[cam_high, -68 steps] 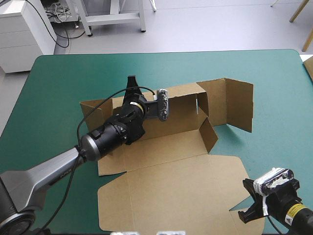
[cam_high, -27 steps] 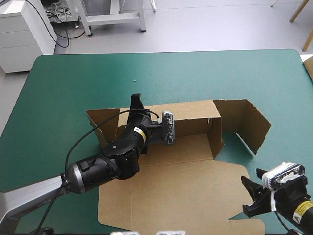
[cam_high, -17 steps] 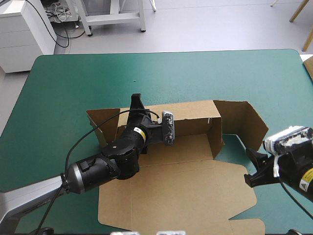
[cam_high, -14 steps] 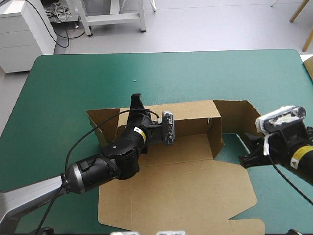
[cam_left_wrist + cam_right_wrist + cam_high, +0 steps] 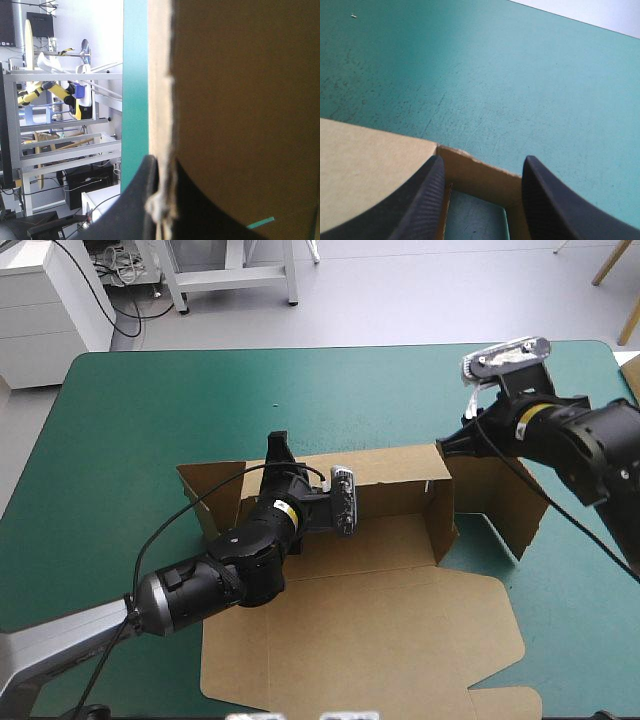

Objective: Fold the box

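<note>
I found the box (image 5: 380,640), a cut sheet of matte brown board, mid-way across the teal-green tabletop (image 5: 150,410). Its broad lid panel lay flat toward the near edge, its long rear wall stood upright, and a right-end flap stood bent at an angle. The left claw (image 5: 157,167) was pinched nearly closed on the rear wall's frayed top edge, while the right claw (image 5: 480,165) stood parted, its curved black fins in the air above the flap, beside the corner where wall and flap met.
</note>
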